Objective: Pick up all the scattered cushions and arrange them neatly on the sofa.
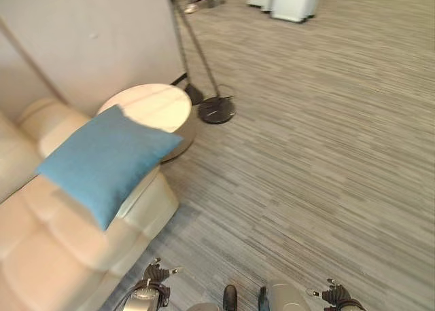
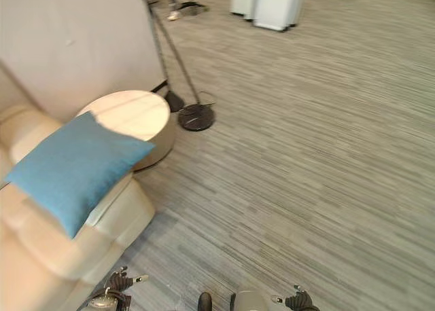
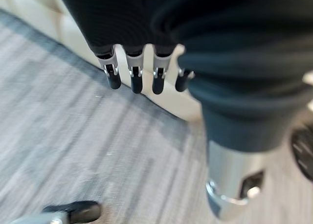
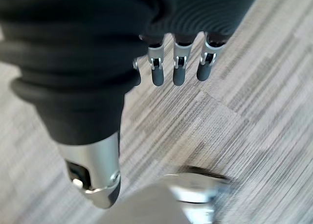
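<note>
A blue cushion [image 1: 105, 161] is lying on the cream sofa [image 1: 61, 250], propped at a tilt across the armrest at the sofa's end, with one corner reaching toward the round side table [image 1: 160, 107]. The table is standing just beside that sofa end, against a pale wall panel [image 1: 95, 32]. A lamp stand with a dark round base [image 1: 217, 110] is sitting on the striped grey carpet [image 1: 319, 161] next to the table, its thin poles rising toward the top of the view. White furniture units [image 1: 289, 0] are standing far back on the carpet.

The left hand [image 3: 137, 72] is hanging above the carpet close to the base of the sofa; its fingers are extending straight and relaxed, gripping nothing. The right hand [image 4: 178, 67] is hanging over bare carpet, well apart from the sofa; its fingers are likewise pointing straight down, loosely spread, with nothing between them. In the head views both arms are appearing at the lower edge, the left one near the sofa's front corner.
</note>
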